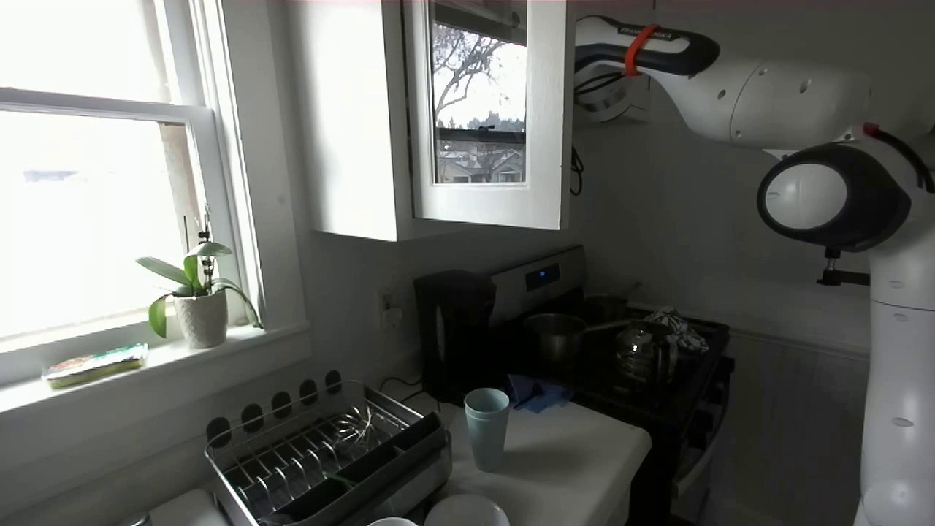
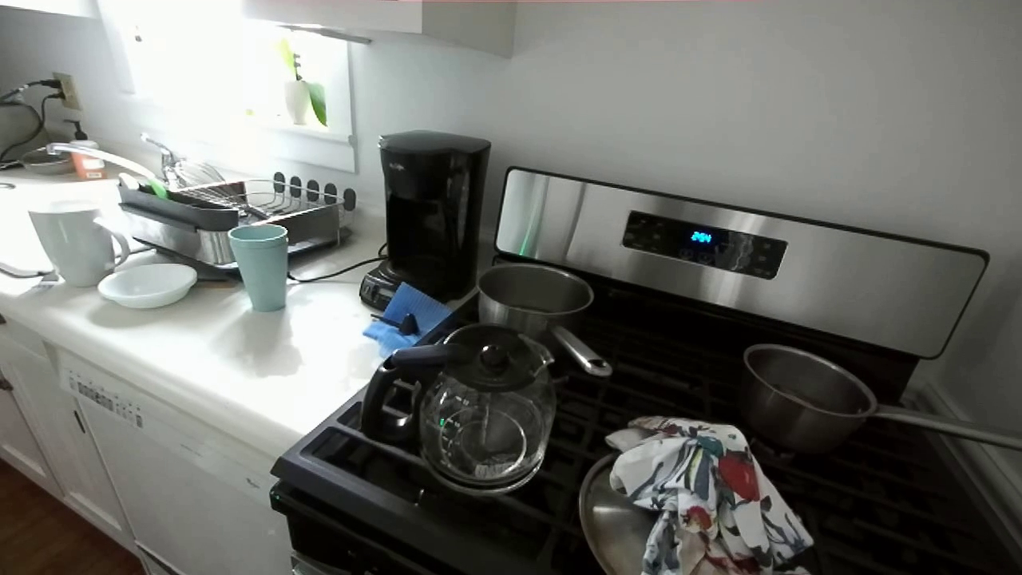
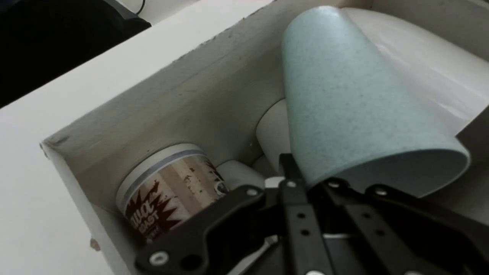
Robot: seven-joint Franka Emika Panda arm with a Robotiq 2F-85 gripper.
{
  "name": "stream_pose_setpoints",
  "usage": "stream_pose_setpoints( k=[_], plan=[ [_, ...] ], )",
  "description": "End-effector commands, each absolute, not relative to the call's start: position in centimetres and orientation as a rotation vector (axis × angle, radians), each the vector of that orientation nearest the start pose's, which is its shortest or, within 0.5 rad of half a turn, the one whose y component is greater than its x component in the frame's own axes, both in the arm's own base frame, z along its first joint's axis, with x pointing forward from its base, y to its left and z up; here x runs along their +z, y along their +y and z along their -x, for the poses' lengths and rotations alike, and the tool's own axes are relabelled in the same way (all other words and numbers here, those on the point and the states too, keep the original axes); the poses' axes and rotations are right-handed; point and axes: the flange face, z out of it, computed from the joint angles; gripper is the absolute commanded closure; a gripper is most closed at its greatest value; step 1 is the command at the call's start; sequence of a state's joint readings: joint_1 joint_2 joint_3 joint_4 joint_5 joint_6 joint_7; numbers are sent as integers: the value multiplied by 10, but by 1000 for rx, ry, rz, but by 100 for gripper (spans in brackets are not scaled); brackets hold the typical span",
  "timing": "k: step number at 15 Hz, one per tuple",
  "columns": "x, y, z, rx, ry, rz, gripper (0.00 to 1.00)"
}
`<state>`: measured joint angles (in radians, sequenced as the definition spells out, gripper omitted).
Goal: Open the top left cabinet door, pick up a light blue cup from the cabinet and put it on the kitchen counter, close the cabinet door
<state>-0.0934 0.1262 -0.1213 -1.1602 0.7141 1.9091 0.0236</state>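
Note:
The light blue cup [image 3: 355, 99] lies tilted inside the cabinet [image 3: 183, 91], its open rim toward the wrist camera. My gripper [image 3: 310, 183] is closed on the cup's wall at the rim, one finger outside; the other fingertip is hidden by the cup. The glass-paned cabinet door [image 1: 497, 203] stands open in an exterior view and hides my gripper there. The outer side of the cabinet [image 1: 350, 131] is beside it. The kitchen counter [image 1: 562, 446] holds a similar light blue cup [image 1: 487, 431], upright. The counter [image 2: 335, 351] and that cup [image 2: 262, 267] show in both exterior views.
A printed mug [image 3: 172, 191] and white cups sit close around the held cup. Below are a dish rack [image 1: 409, 467], a coffee maker [image 2: 435, 208], a white bowl [image 2: 148, 286] and a white mug [image 2: 72, 247]. The stove bears a glass carafe [image 2: 487, 423] and pots.

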Motion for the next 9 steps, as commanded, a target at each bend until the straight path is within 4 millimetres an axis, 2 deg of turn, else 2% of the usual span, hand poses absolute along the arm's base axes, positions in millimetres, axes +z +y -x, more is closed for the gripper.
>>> stream_pose_setpoints(
  k=[1, 5, 9],
  plan=[
    [820, -83, -572, -879, 227, 2386, 98],
    [831, -89, -541, -903, 67, 2439, 98],
    [839, -96, -506, -933, -187, 2430, 98]
  ],
)
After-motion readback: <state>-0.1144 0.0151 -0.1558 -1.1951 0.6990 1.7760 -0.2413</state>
